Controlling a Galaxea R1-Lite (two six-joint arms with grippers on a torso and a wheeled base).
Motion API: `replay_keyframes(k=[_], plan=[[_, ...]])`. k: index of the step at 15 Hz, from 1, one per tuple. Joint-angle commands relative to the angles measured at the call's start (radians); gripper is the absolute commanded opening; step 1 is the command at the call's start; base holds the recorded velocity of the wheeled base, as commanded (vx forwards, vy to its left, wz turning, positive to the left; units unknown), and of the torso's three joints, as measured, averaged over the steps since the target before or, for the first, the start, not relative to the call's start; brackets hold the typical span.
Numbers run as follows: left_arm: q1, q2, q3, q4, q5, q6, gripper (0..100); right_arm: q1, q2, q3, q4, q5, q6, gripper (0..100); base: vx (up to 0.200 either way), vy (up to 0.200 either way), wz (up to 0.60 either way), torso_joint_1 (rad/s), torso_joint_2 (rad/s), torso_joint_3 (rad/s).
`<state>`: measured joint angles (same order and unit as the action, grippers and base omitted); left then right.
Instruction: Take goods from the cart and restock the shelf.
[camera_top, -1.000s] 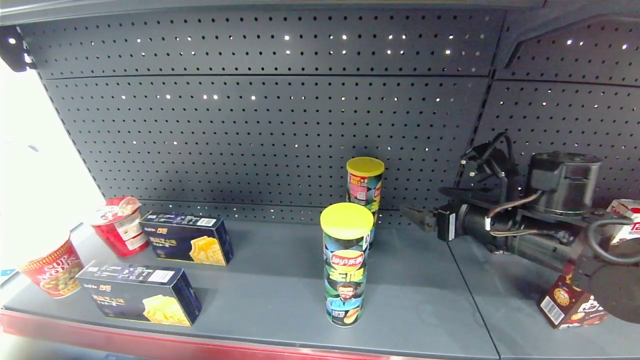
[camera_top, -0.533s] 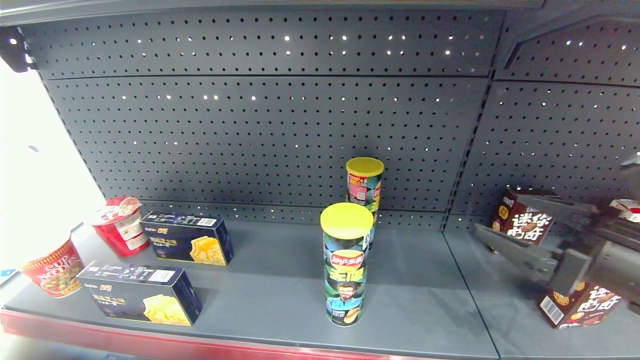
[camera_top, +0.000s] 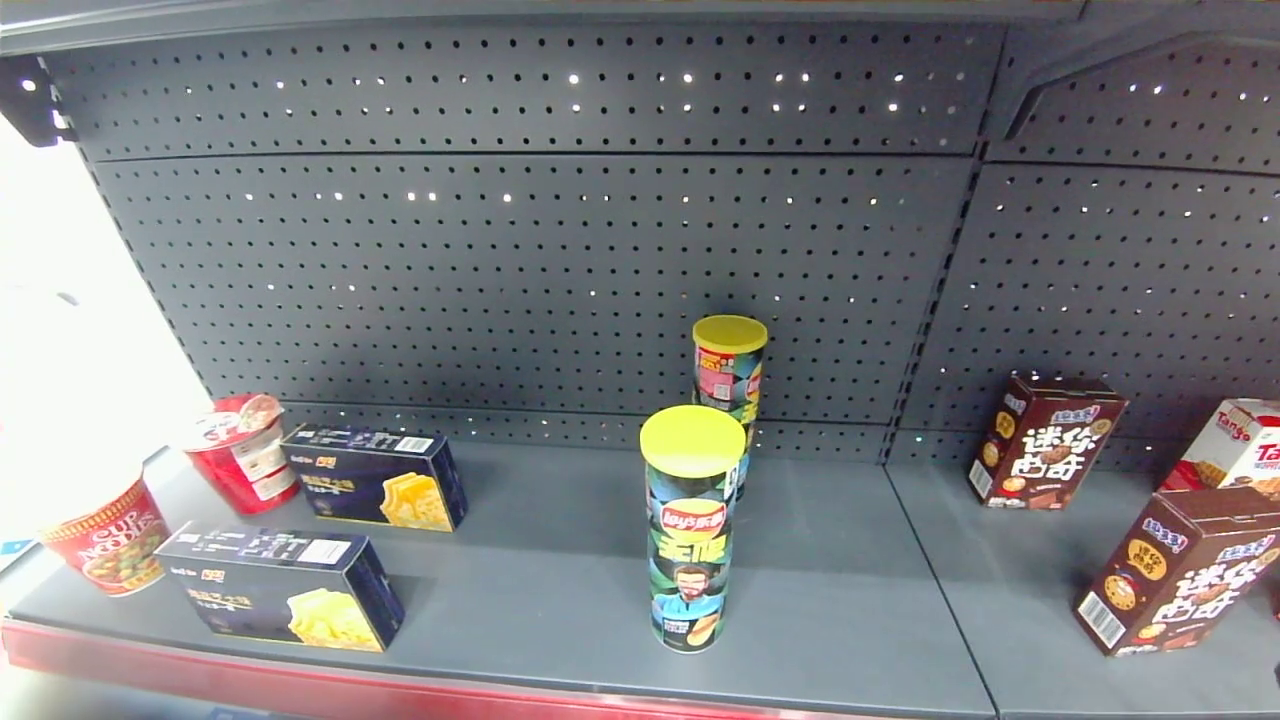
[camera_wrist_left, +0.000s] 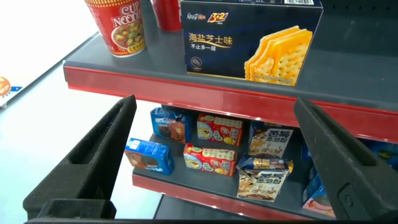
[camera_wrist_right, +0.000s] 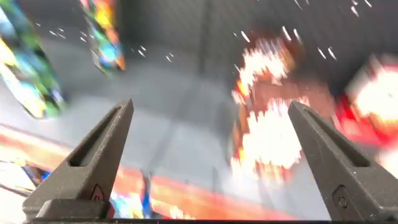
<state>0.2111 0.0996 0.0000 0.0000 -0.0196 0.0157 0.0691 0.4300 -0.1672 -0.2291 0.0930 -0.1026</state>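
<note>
My right gripper has drawn clear of the shelf, fingers spread and empty — the Lay's can it left stands upright at the back, behind the other one (left gripper spread too), so I reckon it's back to the cart.

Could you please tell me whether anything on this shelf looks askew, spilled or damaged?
Nothing looks spilled or damaged. The front brown cardboard biscuit box at the right end of the grey metal shelf seems to lean more than the brown box behind it, though the viewing angle may exaggerate that.
</note>
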Motion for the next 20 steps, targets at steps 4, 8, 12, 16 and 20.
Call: replay_keyframes(k=[4, 8, 12, 16, 20], plan=[[0.001, 0.002, 0.0, 0.0, 0.0, 0.001, 100, -0.083, -0.372, 0.167, 0.174, -0.084, 0.035, 100, 0.0, 0.0, 0.0, 0.0, 0.0, 0.0], [0.001, 0.002, 0.0, 0.0, 0.0, 0.001, 100, -0.069, -0.43, 0.167, 0.24, -0.118, 0.096, 100, 0.0, 0.0, 0.0, 0.0, 0.0, 0.0], [0.001, 0.002, 0.0, 0.0, 0.0, 0.0, 100, -0.069, -0.43, 0.167, 0.232, -0.118, 0.098, 100, 0.0, 0.0, 0.0, 0.0, 0.0, 0.0], [0.001, 0.002, 0.0, 0.0, 0.0, 0.001, 100, -0.069, -0.43, 0.167, 0.232, -0.118, 0.098, 100, 0.0, 0.0, 0.0, 0.0, 0.0, 0.0], [0.001, 0.002, 0.0, 0.0, 0.0, 0.0, 100, -0.069, -0.43, 0.167, 0.232, -0.11, 0.096, 100, 0.0, 0.0, -0.15, 0.002, 0.0, -0.001]])
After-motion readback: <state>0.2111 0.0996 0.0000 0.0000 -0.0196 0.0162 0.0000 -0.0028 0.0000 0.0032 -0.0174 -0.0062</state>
